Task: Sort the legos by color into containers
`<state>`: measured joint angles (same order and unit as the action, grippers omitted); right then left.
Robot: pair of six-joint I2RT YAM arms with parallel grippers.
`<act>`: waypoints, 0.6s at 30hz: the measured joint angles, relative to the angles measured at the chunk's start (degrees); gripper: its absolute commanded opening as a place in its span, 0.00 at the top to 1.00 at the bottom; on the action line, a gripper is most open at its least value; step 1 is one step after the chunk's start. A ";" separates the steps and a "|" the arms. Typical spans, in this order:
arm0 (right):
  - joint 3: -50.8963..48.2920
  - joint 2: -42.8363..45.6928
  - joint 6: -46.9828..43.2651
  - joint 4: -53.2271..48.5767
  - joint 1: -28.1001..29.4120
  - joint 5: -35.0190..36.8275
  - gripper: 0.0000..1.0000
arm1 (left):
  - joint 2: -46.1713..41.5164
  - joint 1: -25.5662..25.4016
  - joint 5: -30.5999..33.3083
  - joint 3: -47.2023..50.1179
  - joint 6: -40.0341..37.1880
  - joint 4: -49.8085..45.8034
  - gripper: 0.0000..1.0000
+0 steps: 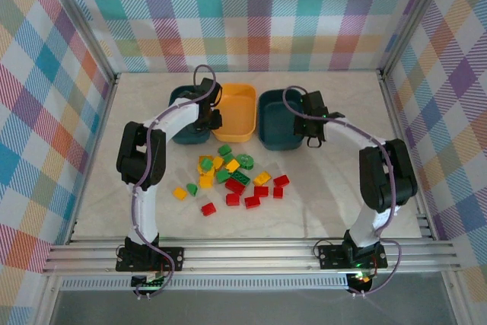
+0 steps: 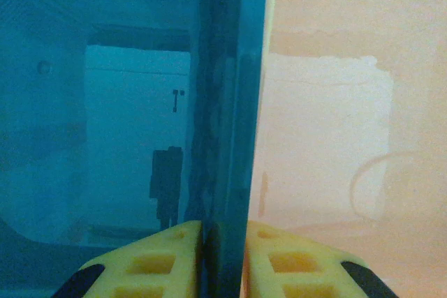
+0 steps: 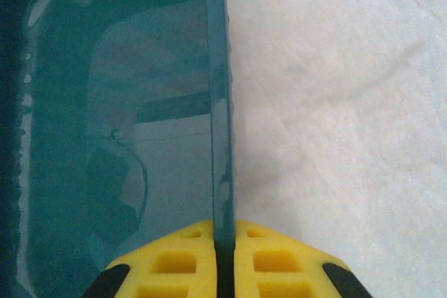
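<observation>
Left wrist: left fingers (image 2: 150,263) pinch left bin (image 2: 223,102), maybe "T"; right fingers (image 3: 174,259), right bin (image 3: 218,68).

The left teal bin (image 1: 189,135) and the right teal bin (image 1: 278,123) are a plain, glossy dark teal; the orange-yellow bin (image 1: 237,116) is one solid shade. The red legos (image 1: 260,190), yellow legos (image 1: 206,165) and green legos (image 1: 224,151) are each a single bright colour. The desk (image 1: 312,211) is cream with faint marbling. The walls (image 1: 304,5) carry a pastel plaid of pink, turquoise, yellow, orange and purple on white. The left fingers (image 2: 150,266) and right fingers (image 3: 279,259) are bright yellow with black parts further back.
</observation>
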<state>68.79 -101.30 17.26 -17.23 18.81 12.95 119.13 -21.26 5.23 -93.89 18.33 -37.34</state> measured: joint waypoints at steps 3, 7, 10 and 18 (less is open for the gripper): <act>3.91 -2.78 -1.73 -1.16 -0.24 -0.48 0.88 | 0.00 0.00 -0.02 0.00 0.66 0.02 0.74; 5.18 -4.52 -2.12 -2.43 -0.52 -1.73 0.83 | 0.00 0.00 -0.07 0.00 1.40 0.00 0.66; 5.92 -5.64 -1.77 -3.61 -1.05 -3.21 0.78 | 0.00 0.00 -0.11 0.00 1.64 -0.02 0.61; 6.14 -5.95 -0.04 -3.89 -2.36 -5.33 0.68 | -1.29 0.00 -1.68 0.63 1.70 0.00 0.42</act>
<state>74.94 -107.24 17.21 -21.12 16.45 7.62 117.84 -21.26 3.55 -93.25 20.03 -37.34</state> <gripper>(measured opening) 0.289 0.542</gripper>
